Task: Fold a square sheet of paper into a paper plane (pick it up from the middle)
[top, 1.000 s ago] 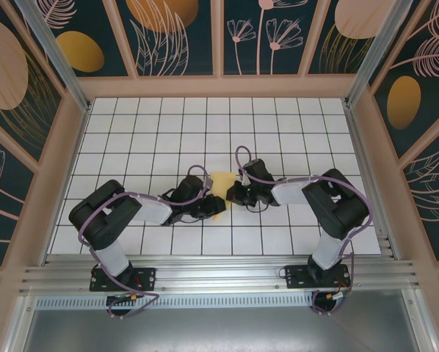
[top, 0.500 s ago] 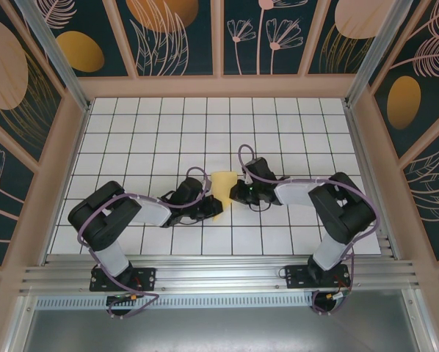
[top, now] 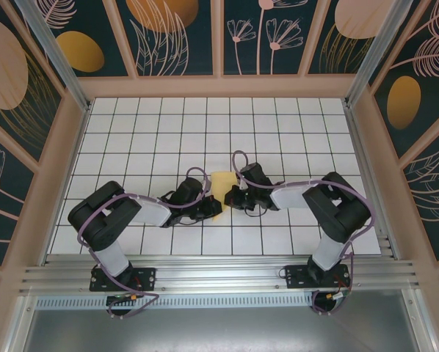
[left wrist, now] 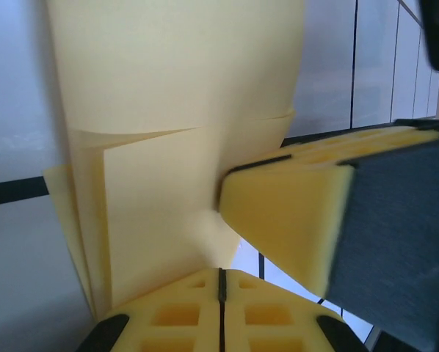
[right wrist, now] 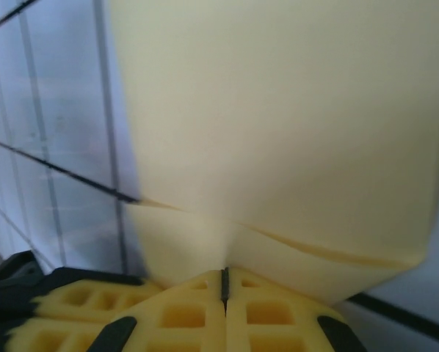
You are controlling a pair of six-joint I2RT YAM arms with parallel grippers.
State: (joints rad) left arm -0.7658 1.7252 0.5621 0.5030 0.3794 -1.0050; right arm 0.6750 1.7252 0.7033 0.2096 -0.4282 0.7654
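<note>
Two grips, both clamped. The left gripper (left wrist: 221, 282) has its foam pads pressed flat together, with the yellow sheet (left wrist: 175, 110) running straight into the seam between them. It's the same on the other side: the right gripper (right wrist: 224, 282) is pinched tight, and the paper's edge vanishes into its closed seam.

From above, the sheet is a narrow, creased, layered shape, not a full square. It sits just toward 6 o'clock of the middle of the gridded table (top: 168, 125). The left gripper bites it at about 7 o'clock and the right at about 4 o'clock. The two grippers are very near each other, and one of the right gripper's pads looms just beside the left's in the left wrist view.

Now the dangers, as I judge them. The paper is thin and held at two points. If the arms draw apart, it could tear at a pinch. If they crowd together, it buckles and picks up a stray crease. The layers fan slightly at 8 o'clock in the left wrist view, so a pinch that misses one layer could let the fold slide out of line. With the grippers this near, a small misjudged swing could knock one against the other.
</note>
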